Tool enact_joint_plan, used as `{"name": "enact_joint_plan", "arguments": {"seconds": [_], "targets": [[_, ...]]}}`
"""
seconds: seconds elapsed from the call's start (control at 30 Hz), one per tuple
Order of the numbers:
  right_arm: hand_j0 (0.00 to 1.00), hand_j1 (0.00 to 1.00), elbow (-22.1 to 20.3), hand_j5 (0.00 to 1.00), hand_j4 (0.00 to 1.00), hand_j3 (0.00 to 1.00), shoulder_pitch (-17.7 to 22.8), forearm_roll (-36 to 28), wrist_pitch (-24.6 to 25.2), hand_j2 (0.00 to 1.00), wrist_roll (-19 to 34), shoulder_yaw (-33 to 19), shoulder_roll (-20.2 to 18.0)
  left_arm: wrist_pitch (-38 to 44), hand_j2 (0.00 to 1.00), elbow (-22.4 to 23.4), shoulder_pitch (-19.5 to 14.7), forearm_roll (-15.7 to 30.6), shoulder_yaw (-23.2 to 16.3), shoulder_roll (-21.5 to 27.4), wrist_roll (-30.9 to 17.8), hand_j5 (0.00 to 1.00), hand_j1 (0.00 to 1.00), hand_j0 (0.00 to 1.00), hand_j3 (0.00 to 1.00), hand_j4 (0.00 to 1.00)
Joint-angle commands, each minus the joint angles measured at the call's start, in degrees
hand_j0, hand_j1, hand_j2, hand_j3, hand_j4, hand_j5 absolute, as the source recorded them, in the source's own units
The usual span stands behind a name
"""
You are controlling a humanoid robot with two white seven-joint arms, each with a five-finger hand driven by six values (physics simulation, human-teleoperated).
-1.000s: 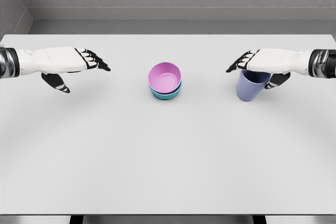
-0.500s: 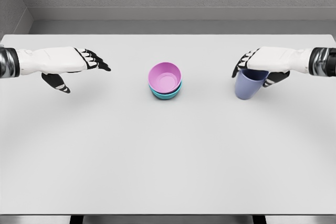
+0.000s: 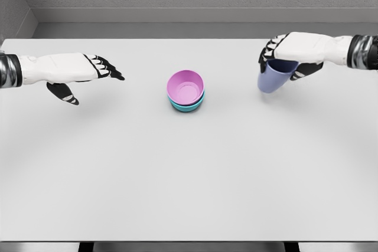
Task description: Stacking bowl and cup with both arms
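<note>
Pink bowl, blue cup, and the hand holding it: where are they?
pink bowl [image 3: 185, 88]: head view, inner wall.
blue cup [image 3: 270, 81]: head view, outer side.
right hand [image 3: 295, 50]: head view, back of hand.

We see a table [image 3: 189, 175] with a smooth, matt white top. The pink bowl [image 3: 185, 87] and the teal bowl [image 3: 188, 107] under it look like matt plastic, as does the blue cup [image 3: 270, 78]. Both arms have smooth white shells with metal-looking grey cuffs.
</note>
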Motion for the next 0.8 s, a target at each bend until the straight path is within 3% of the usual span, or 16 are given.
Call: {"name": "enact_joint_plan", "arguments": {"seconds": [0.0,0.27,0.53,0.77], "targets": [[0.47,0.47,-0.17,0.47,0.47,0.47,-0.17,-0.36,0.16,0.47,-0.01,-0.38,1.62,0.13,1.0,0.0,0.0,0.31,0.05,0.06,0.03,1.0,1.0,1.0,1.0,1.0],[0.47,0.47,-1.14,0.47,0.47,0.47,-2.64,-0.27,0.16,0.47,-0.01,-0.2,6.54,0.13,1.0,0.0,0.0,0.31,0.05,0.15,0.03,1.0,1.0,1.0,1.0,1.0],[0.47,0.47,-4.65,0.47,0.47,0.47,-3.87,-0.27,0.16,0.47,-0.01,0.24,10.06,0.13,1.0,0.09,0.0,0.31,0.05,0.15,0.03,1.0,1.0,1.0,1.0,1.0],[0.48,0.48,-6.06,0.48,0.48,0.48,-5.62,-0.19,0.16,0.48,-0.01,3.75,13.48,0.13,1.0,0.09,0.0,0.31,0.05,0.15,0.03,1.0,1.0,1.0,1.0,1.0]]}}
